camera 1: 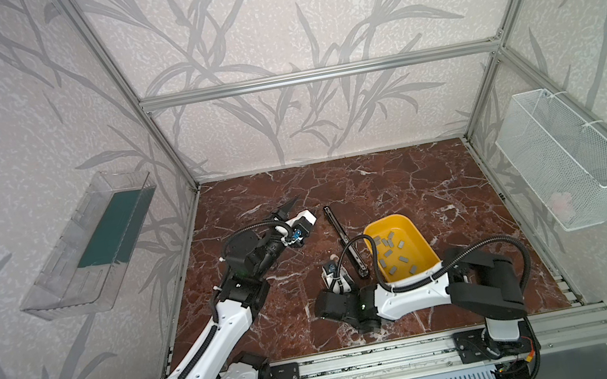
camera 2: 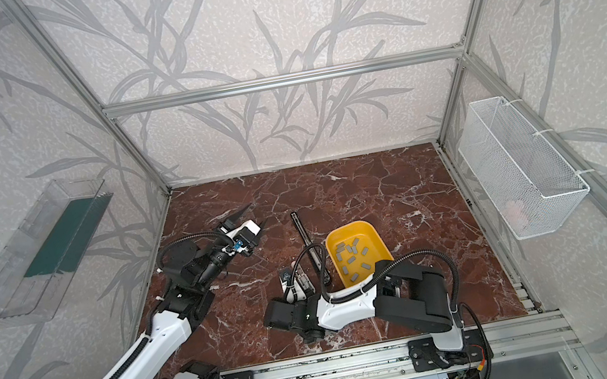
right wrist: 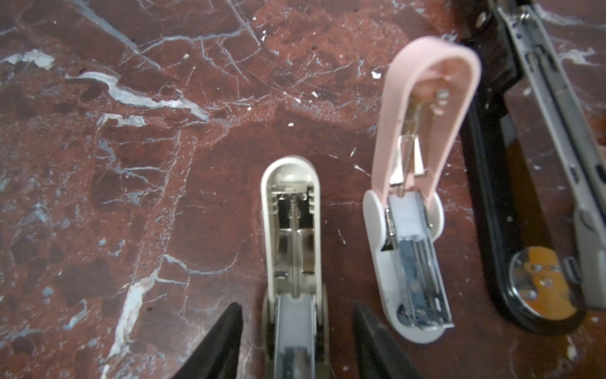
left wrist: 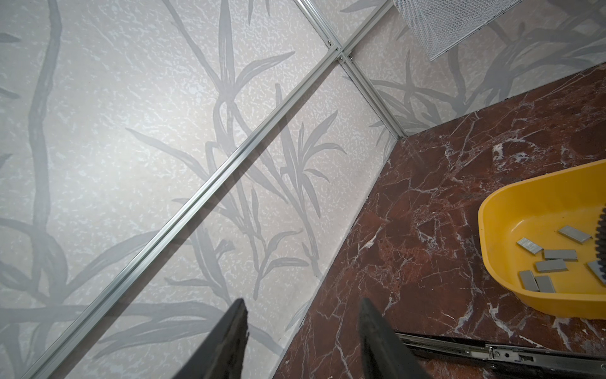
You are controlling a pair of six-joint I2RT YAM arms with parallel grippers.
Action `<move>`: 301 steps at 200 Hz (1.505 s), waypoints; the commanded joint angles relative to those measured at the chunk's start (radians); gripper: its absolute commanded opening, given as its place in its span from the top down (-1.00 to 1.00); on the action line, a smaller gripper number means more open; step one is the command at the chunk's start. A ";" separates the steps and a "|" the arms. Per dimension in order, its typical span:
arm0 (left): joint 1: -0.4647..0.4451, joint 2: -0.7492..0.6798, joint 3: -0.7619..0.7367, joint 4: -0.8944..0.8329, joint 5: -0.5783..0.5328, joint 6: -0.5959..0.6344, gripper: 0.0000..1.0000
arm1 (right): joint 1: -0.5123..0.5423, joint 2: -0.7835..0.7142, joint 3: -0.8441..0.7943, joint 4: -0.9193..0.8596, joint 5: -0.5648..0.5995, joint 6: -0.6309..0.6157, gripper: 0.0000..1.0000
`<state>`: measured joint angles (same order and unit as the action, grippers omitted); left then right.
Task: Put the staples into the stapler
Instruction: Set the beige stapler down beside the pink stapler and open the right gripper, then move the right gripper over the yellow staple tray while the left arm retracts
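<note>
The jaws of your right gripper [right wrist: 296, 306] stand apart, straddling the white stapler [right wrist: 290, 223] with a gap on each side, so they grip nothing. The jaws of your left gripper [left wrist: 303, 300] are spread too, with nothing between them, and point toward the back wall.

I judge the opening step done and the loading not yet shown. The white stapler lies hinged open between the right jaws, with its spring and channel exposed. Just beside those jaws, the pink stapler [right wrist: 423, 147] is open as well. Its channel shines with metal, but you cannot tell whether a strip sits in it. Beyond the pink one lies the long black stapler [right wrist: 537, 164], folded out flat.

The staples [camera 1: 388, 253], about a dozen, lie loose in the yellow bin [camera 1: 418, 240]. The bin sits past the black stapler from the right jaws and well apart from the left ones. Neither gripper carries a strip. That probably leaves you to pick a strip, seat it in a channel and shut the lid.

On the walls, the clear tray [camera 1: 57, 284] holds a dark green slab [camera 1: 114, 228]. The mesh basket [camera 1: 566, 157] holds something pale, too faint to name.
</note>
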<state>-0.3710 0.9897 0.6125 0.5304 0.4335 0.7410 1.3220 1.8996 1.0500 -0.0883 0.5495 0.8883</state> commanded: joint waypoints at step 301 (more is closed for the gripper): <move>0.017 -0.324 -0.090 -0.793 -0.609 -1.302 -0.79 | -0.463 -0.850 -0.309 -0.409 -0.281 -0.300 0.64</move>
<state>-0.3561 0.8150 0.5571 -0.1265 -0.0463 -0.5369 0.9344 1.0618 0.8013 -0.4488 0.4263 0.5728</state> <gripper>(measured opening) 0.897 0.197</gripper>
